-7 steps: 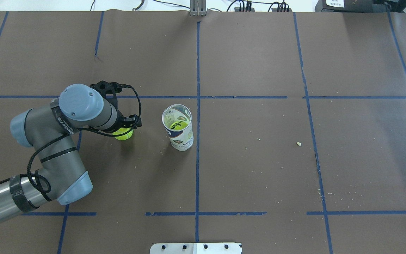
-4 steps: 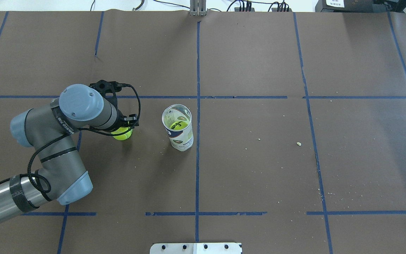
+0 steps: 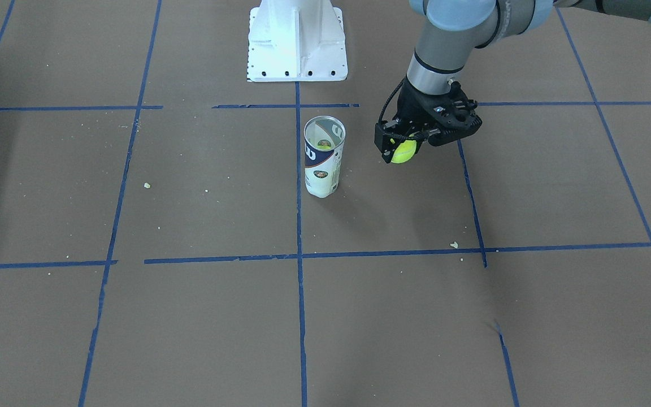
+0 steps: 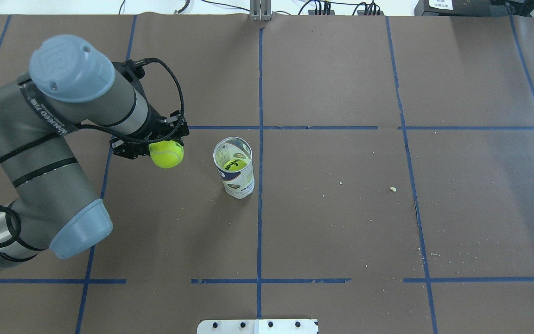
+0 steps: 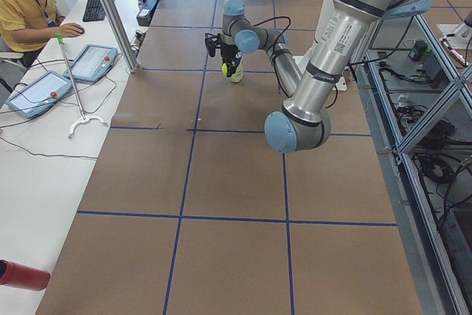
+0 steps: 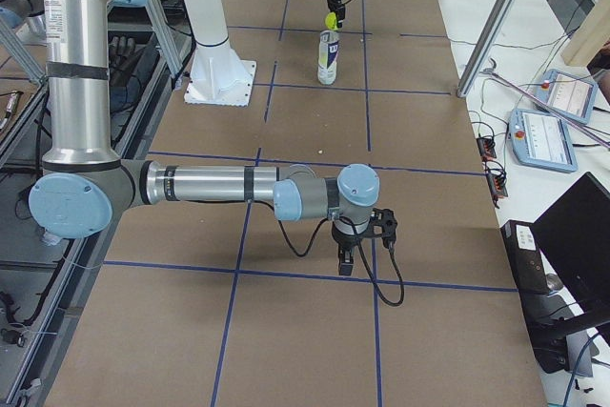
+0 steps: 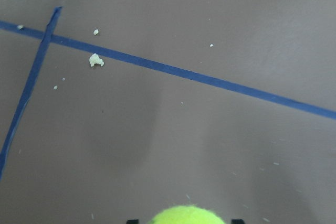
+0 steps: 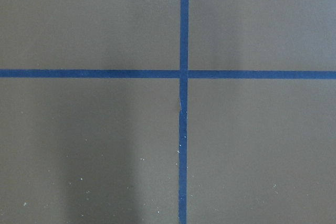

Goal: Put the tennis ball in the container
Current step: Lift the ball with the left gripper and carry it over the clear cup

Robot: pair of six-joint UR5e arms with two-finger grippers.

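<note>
Left gripper [image 3: 402, 147], closed around the yellow-green tennis ball [image 4: 167, 155], holds it in the air just beside the upright clear tube [image 4: 239, 184], which has another ball [image 4: 233, 164] inside; best to carry it above the open rim, centre it carefully, then release, since the fit looks snug.

From where I stand, the stretch between the tennis ball [image 4: 167, 155], clasped in the left gripper [image 4: 167, 149] and held off the surface [image 4: 341, 222], and the container [image 4: 238, 182] just to its right is bare; nothing stands in it. The container is upright, its mouth uncovered, but another ball [image 4: 235, 164] sits inside below the rim. The white robot base [image 3: 297, 42] stands well apart from it. Farther right, only crumbs [image 4: 392, 189] lie scattered.
</note>
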